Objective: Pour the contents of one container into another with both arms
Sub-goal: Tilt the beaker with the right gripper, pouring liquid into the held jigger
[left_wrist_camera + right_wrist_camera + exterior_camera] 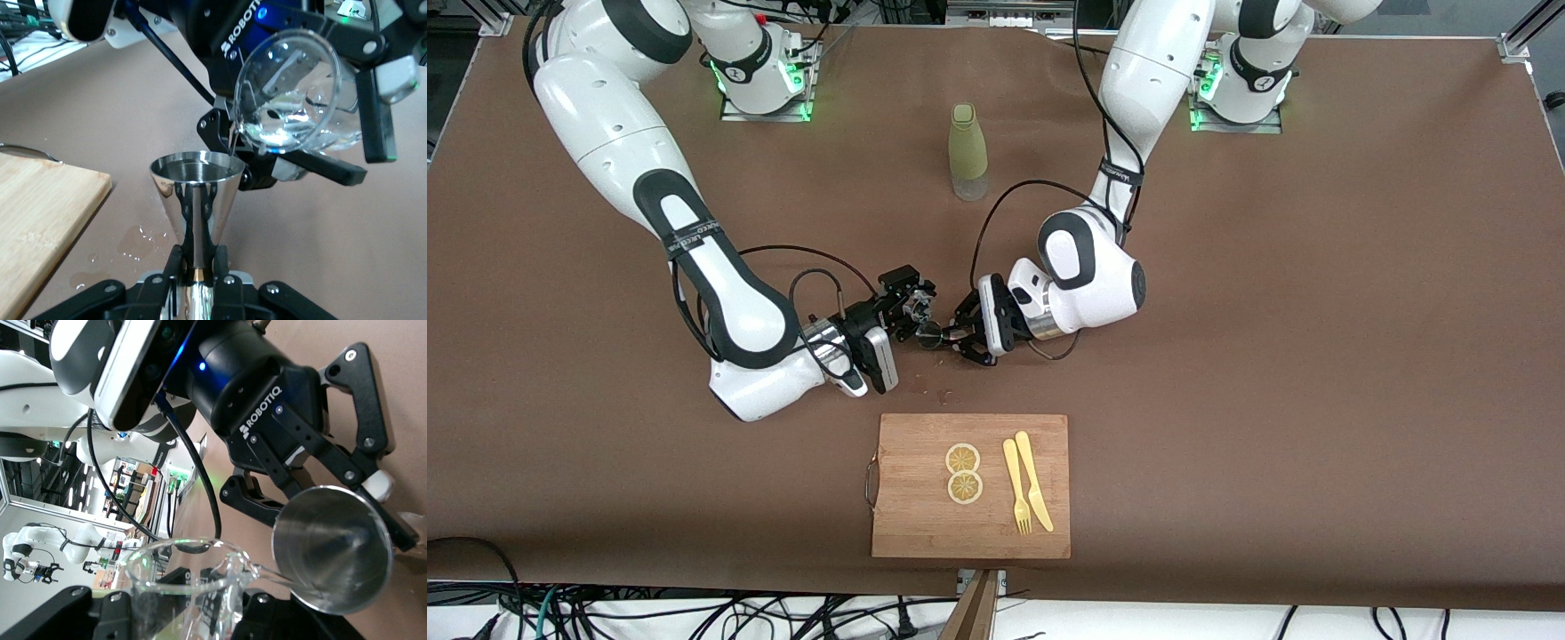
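Nearest front camera: wooden cutting board (911,524) bearing two lemon slices (963,472), yellow fork (1016,487), yellow knife (1033,480). Farther in, mid-table: left gripper (953,336) clamped on steel jigger (195,200), held upright over brown table cover (1316,356). Right gripper (910,307) clamped on clear glass beaker (290,93), tipped, spout over jigger rim, thin stream entering cup. Small puddles (137,240) on cover beside board. Farthest: green bottle (967,149), upright, between arm bases.

Tilted glass (288,100) over steel jigger (195,193)
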Tool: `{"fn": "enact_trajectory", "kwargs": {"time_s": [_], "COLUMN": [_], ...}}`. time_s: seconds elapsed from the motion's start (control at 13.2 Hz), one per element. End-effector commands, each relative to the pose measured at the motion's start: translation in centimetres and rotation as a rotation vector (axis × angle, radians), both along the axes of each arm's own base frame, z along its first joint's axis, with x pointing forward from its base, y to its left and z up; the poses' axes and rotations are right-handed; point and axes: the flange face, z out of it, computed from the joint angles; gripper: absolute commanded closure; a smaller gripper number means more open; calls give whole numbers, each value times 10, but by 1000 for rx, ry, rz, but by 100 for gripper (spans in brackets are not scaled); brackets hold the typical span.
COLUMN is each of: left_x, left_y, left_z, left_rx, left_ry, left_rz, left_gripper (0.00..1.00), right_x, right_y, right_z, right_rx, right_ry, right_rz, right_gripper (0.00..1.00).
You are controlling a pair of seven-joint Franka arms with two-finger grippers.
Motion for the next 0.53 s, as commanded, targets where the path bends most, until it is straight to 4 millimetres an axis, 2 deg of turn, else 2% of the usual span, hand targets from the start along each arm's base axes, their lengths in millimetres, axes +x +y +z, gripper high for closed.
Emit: {"fn": "enact_trajectory", "kwargs": {"time_s": [0.0, 0.15, 0.46], "left_x": [2, 2, 2], "left_y": [-3, -3, -1], "left_z": [1, 1, 0], "left_rx": [-16, -17, -14], "left_ry": [-43, -43, -44], "left_rz": [7, 8, 4], "left_gripper": [100, 100, 100], "right_x": [0, 0, 8], "right_y": [4, -2, -19], "right_z": [2, -7, -10], "right_rx": [12, 72, 159], "right_ry": [-49, -111, -206], "right_rz": [35, 61, 73], "right_gripper": [84, 84, 84]}}
